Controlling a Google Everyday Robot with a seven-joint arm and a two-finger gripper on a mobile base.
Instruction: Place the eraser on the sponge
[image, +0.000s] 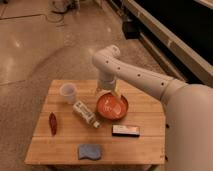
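Warm dim light; glare on polished stone floor (27, 42), upper left; upper right dark; gripper (111, 93) mid-frame over round orange bowl (101, 112).

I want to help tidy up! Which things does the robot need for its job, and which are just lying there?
For the job: eraser, sponge, gripper (above the orange bowl).
Just lying about: orange bowl, white bottle, clear cup, small red thing.

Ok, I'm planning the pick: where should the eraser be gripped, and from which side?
Likely from above, across the narrow width mid-length: the eraser lies flat, long axis left-right, apart from the bowl. The gripper hangs over the bowl's far rim.
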